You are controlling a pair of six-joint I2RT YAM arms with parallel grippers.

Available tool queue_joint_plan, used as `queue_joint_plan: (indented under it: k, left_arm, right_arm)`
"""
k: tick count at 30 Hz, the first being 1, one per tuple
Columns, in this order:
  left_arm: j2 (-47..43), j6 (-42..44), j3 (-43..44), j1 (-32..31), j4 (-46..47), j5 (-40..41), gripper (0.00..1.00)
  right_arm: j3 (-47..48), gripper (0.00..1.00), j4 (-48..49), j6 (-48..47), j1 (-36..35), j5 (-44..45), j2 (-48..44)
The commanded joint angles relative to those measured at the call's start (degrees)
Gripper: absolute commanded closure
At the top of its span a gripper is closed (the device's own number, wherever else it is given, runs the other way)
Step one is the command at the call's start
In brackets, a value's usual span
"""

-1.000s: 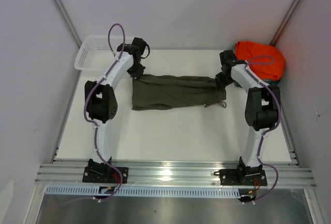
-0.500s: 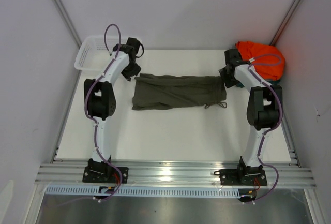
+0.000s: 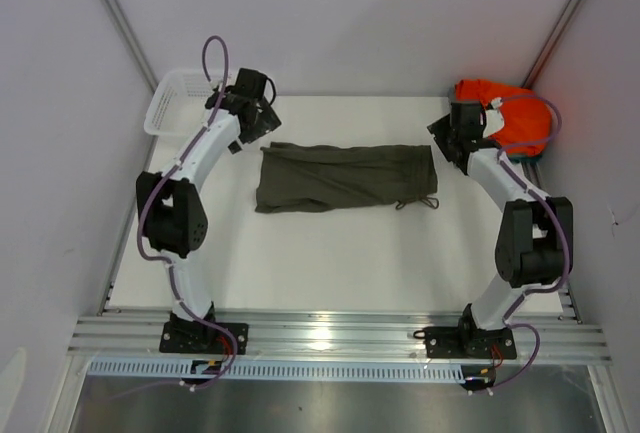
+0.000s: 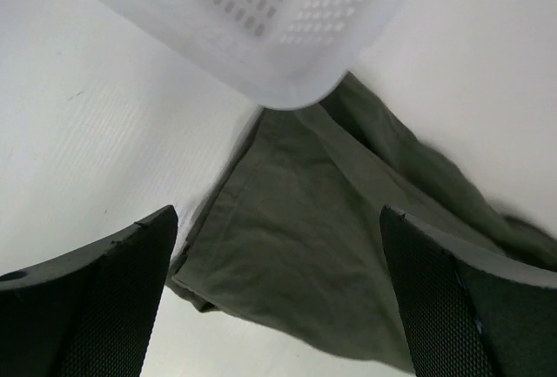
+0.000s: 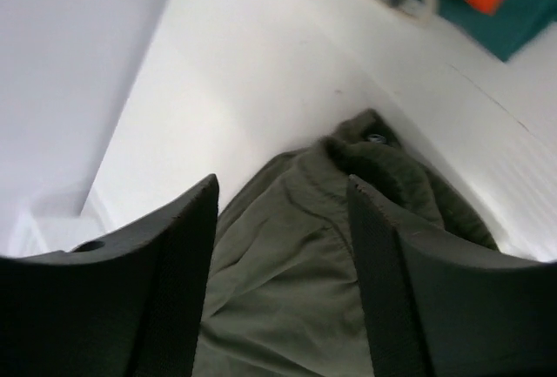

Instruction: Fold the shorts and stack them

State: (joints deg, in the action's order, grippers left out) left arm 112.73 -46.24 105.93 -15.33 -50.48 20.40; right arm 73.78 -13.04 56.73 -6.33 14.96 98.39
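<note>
The olive-green shorts point(image 3: 345, 175) lie folded into a long flat band across the middle of the white table, their drawstring point(image 3: 420, 201) trailing at the right end. My left gripper point(image 3: 255, 118) hovers just beyond the band's left end, open, with nothing between its fingers. In the left wrist view the shorts point(image 4: 322, 220) show below the open gripper point(image 4: 278, 212). My right gripper point(image 3: 450, 138) hangs above the band's right end, open and empty. In the right wrist view the waist end of the shorts point(image 5: 305, 255) lies under the gripper point(image 5: 283, 184).
A white perforated basket point(image 3: 175, 103) stands at the back left, and its corner point(image 4: 278, 11) shows close in front of the left gripper. Bright orange shorts point(image 3: 510, 113) lie piled on a teal garment point(image 5: 513, 20) at the back right corner.
Both grippers were shut on the ends of the shorts; they have opened, let the cloth go and drawn up and back. The shorts now rest flat.
</note>
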Motion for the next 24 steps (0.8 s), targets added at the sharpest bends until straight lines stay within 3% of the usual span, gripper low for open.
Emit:
queue_joint_plan:
  k: [1,2,3,5,6,8,14,24]
  left_arm:
    - [-7.69,7.73,-6.69,-2.42,10.12,-3.07,0.01]
    - [-8.65,7.83,-10.96,-3.2,11.62,-3.26,0.01]
    - [-10.32,8.09,-12.23,-3.65,12.67,-3.7,0.01]
    - [-11.91,8.71,-17.05,-4.7,14.61,-5.02,0.01]
    - [-13.31,8.62,-18.03,-5.05,16.01,-5.37,0.01]
    - [-14.9,9.41,-22.85,-6.11,18.65,-7.64,0.01]
    - [-21.49,10.55,-34.73,-9.53,32.0,-12.48,0.01]
    - [-18.78,10.99,-47.3,-10.6,50.21,-19.34,0.04]
  right_arm:
    - [-5.03,0.43,15.88,-13.99,0.26,-9.82,-4.86]
    - [-6.35,0.48,18.2,-17.23,0.26,-18.13,-5.31]
    - [-8.37,0.63,19.88,-17.7,0.26,-20.56,-5.66]
    - [-8.91,0.8,21.47,-18.49,0.09,-26.79,-5.05]
    - [-8.13,0.93,20.95,-19.11,-0.52,-28.13,-4.44]
    - [-7.86,1.0,22.17,-20.25,-1.23,-33.64,-2.6]
    - [-4.44,1.0,24.72,-23.59,-5.97,-41.82,3.01]
    - [1.09,1.0,29.3,-22.63,-13.17,-49.41,14.72]
